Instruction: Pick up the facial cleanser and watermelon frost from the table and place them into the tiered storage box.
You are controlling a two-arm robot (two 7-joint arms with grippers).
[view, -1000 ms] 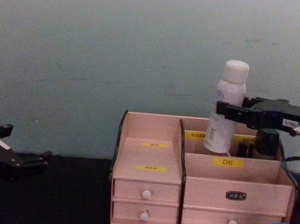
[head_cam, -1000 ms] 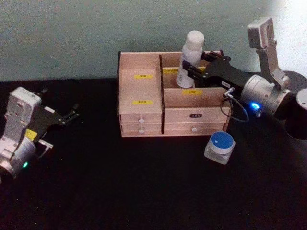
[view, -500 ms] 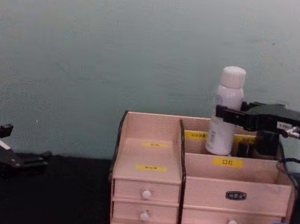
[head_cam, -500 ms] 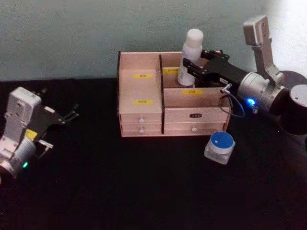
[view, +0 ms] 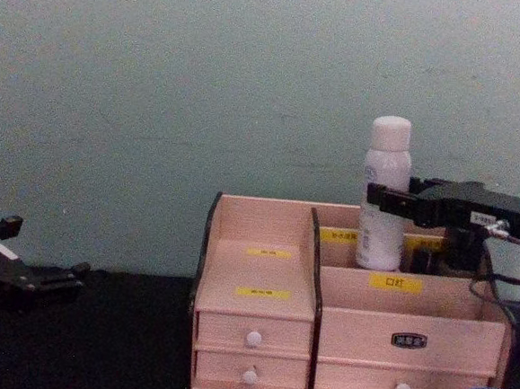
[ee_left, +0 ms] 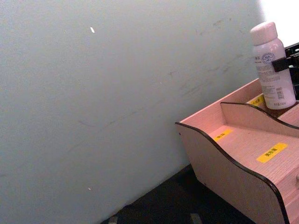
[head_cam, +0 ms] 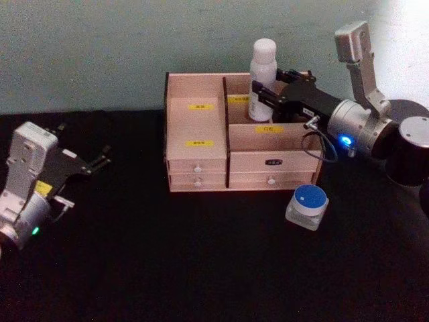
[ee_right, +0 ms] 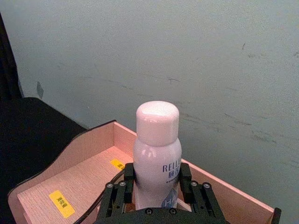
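The right hand (ee_right: 157, 181) is clamped around the white facial cleanser bottle (ee_right: 157, 135), holding it upright in the rear right compartment of the tiered storage box (head_cam: 198, 157). Nearer the robot than this hand, a blue-lidded jar (head_cam: 307, 206) sits on the dark surface (head_cam: 201, 268). The left hand (head_cam: 99, 159) rests well apart, fingers seemingly spread.

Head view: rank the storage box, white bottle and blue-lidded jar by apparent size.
1. tiered storage box: clearly the largest.
2-3. white bottle and blue-lidded jar: too close to rank. The bottle looks taller and the jar wider. The jar sits nearer the camera, and the bottle's base is hidden inside the box.
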